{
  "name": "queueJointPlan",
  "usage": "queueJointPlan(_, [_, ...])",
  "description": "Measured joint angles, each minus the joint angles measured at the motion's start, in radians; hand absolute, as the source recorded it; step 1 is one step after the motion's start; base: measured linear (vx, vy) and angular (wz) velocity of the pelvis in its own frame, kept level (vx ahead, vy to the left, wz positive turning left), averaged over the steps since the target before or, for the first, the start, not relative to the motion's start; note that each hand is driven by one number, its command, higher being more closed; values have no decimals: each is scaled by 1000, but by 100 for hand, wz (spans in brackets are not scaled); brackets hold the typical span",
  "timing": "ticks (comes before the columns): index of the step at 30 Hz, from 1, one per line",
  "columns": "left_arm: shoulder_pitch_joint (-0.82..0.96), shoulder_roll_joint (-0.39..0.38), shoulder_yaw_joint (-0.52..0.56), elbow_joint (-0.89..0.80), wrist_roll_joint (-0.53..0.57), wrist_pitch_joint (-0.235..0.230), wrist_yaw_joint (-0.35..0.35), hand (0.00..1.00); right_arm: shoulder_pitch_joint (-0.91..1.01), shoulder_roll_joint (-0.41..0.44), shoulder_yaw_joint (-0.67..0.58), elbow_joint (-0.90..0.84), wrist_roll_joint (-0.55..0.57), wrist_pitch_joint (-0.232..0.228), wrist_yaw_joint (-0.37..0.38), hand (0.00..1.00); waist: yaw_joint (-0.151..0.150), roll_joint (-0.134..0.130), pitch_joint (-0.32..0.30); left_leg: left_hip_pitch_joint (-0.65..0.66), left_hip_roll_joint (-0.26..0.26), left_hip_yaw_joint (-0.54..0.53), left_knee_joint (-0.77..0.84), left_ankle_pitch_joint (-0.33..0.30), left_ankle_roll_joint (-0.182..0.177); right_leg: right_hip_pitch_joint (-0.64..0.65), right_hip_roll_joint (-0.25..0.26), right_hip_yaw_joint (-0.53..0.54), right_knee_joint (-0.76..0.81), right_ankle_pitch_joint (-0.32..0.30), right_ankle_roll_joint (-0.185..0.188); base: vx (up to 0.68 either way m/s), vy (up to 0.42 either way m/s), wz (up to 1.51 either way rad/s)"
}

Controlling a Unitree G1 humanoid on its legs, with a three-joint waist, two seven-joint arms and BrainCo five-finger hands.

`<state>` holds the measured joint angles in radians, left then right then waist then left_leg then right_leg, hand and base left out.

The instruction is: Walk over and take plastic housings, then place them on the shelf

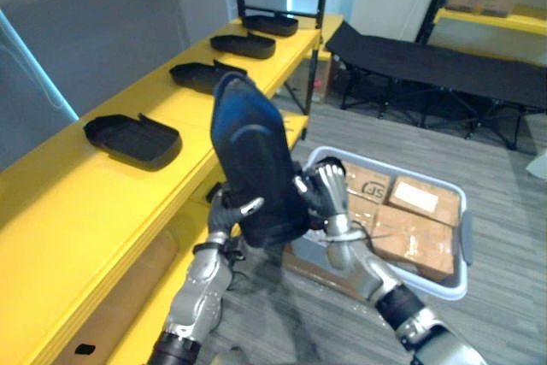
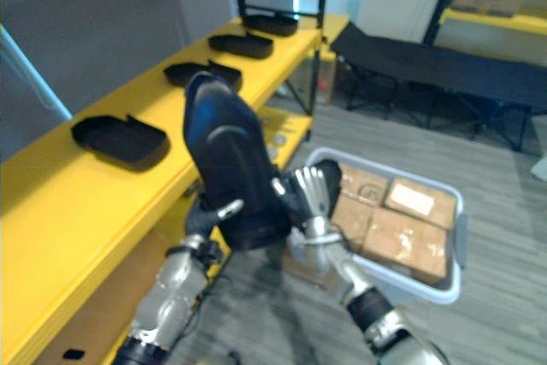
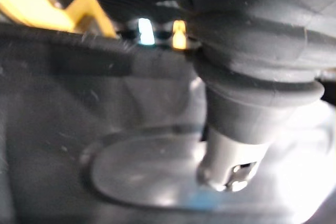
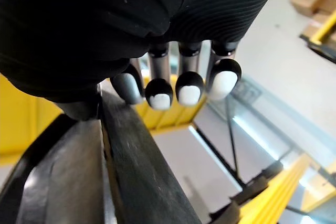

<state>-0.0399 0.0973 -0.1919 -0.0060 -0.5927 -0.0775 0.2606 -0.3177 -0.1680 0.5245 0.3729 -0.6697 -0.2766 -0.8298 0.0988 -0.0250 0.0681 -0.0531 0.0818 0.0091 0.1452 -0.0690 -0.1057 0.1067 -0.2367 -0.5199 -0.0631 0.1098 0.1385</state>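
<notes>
The robot holds a black plastic housing (image 1: 252,160) upright in front of it, between both hands and above the floor, just beside the front edge of the yellow shelf (image 1: 77,203). The left hand (image 1: 232,211) grasps the housing's lower left edge, with only the thumb over its face. In the left wrist view the thumb (image 3: 236,150) presses flat on the dark, smooth shell. The right hand (image 1: 325,187) clasps the lower right edge. In the right wrist view its fingers (image 4: 189,90) curl over the housing's rim.

Four more housings lie flat in a row on the shelf's top board, well apart from each other: the nearest housing (image 1: 132,138), the second housing (image 1: 201,76), the third housing (image 1: 244,44) and the farthest housing (image 1: 270,25).

On the floor to the robot's right, behind the right hand, stands a pale grey bin (image 1: 466,245) holding several cardboard boxes (image 1: 414,241). Farther back a black folding cot (image 1: 427,61) stands on the grey floor.
</notes>
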Motion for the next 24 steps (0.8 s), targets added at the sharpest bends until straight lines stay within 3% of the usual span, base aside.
queueJointPlan(2, [0, -8, 4, 27, -66, -24, -9, 100, 2, 30, 4, -4, 25, -3, 3, 100, -2, -2, -1, 1, 0, 1, -1, 0, 0, -1, 0, 0, 0, 0, -1, 0, 0, 0])
queueJointPlan(7, [3, -11, 0, 73, -227, -10, -55, 100, 15, 52, 12, -9, 33, -11, 4, 100, -4, -6, -4, -1, 1, 1, -3, 0, -1, -2, 0, 0, -1, 2, 4, 0, 0, 0])
queueJointPlan(8, [2, -11, -2, 76, -238, -7, -62, 100, 17, 54, 12, -9, 34, -13, 3, 0, -4, -6, -4, -1, 1, 1, -3, 0, -1, -2, 0, 1, -1, 3, 5, 0, 0, 0])
queueJointPlan(11, [2, -11, -10, 85, -296, -4, -88, 100, 25, 56, 8, -18, 54, -55, 18, 0, -7, -6, -4, -1, 1, 2, -4, 0, -1, -2, 0, 2, -2, 3, 6, 0, 0, 0])
queueJointPlan(13, [2, -11, -10, 87, -316, -3, -89, 100, 38, 58, 7, -52, 160, -93, 121, 0, -9, -6, -4, -2, 2, 2, -4, 0, -1, -2, 0, 2, -3, 4, 6, 0, 0, 0])
queueJointPlan(17, [3, -11, -1, 83, -316, -3, -84, 100, 44, 58, 9, -52, 356, -130, 251, 0, -5, -6, -4, -1, 1, 1, -4, 0, -1, -2, 1, 0, -3, 0, 0, 0, 0, 0])
queueJointPlan(20, [19, -17, 15, 11, -202, -4, -40, 100, 79, 60, 4, -100, 506, -155, 335, 0, -3, -11, -1, -1, 3, 1, -4, 0, -1, 0, 3, -2, -3, 0, -1, 0, 0, 0])
queueJointPlan(24, [31, -62, 106, -136, 128, -73, 69, 100, 157, 61, -45, -257, 674, -160, 443, 0, -6, -22, -2, 2, 4, 2, -4, -2, -3, 1, 5, -1, -3, 0, 1, 0, 0, 0])
